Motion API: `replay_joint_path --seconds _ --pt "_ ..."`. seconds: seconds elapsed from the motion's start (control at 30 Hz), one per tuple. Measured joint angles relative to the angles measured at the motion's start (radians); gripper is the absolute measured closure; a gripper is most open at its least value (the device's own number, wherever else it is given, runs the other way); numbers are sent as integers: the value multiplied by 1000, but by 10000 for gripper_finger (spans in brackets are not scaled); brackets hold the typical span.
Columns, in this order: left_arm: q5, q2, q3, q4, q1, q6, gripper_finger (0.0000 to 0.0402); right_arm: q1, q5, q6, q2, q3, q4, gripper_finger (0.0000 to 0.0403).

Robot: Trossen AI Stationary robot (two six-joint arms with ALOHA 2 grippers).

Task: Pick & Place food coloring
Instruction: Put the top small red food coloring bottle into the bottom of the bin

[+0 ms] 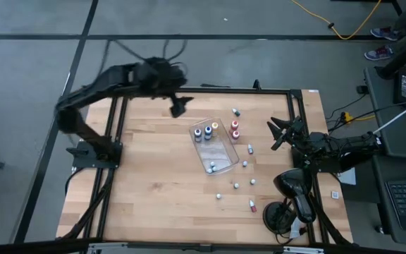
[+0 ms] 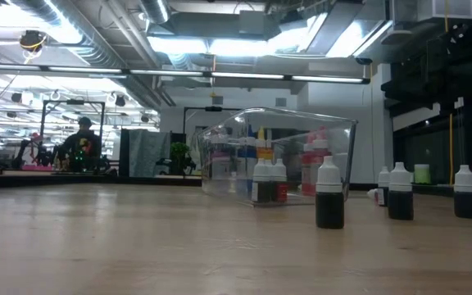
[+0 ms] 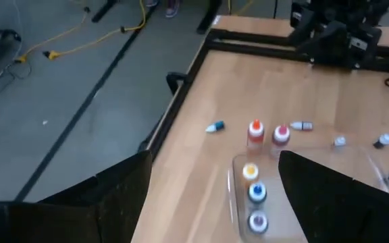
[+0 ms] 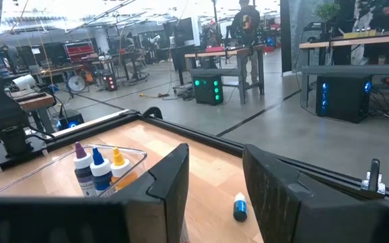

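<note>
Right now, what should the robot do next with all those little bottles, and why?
Probably lower the open left gripper toward the nearest loose bottle beside the tray. The gripper holds nothing, and several bottles lie scattered on the table outside the tray.

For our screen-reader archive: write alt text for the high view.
A clear plastic tray at the middle of a wooden table holds several small food coloring bottles, with more scattered around it. The left gripper hovers open, and the right gripper waits at the right edge.

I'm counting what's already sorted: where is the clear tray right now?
In the high view the clear tray lies near the table's middle, slightly toward the right arm, with two red bottles standing just outside its far right corner.
</note>
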Motion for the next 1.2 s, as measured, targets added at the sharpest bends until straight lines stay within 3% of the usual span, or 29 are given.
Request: replay_joint_path --seconds 0.27,0.8,0.97,1.1,1.2 --pt "8 -328 -455 122 0 -27 82 0 0 0 0 0 0 260" --pt "191 -799 -1096 386 -1 -167 82 0 0 0 0 0 0 260" --pt "137 -943 -1304 586 -1 -294 82 0 0 0 0 0 0 260" --pt "11 -1048 -1465 732 -1 -416 82 0 0 0 0 0 0 260" --pt "-65 -1123 -1559 755 0 -320 82 0 0 0 0 0 0 260"
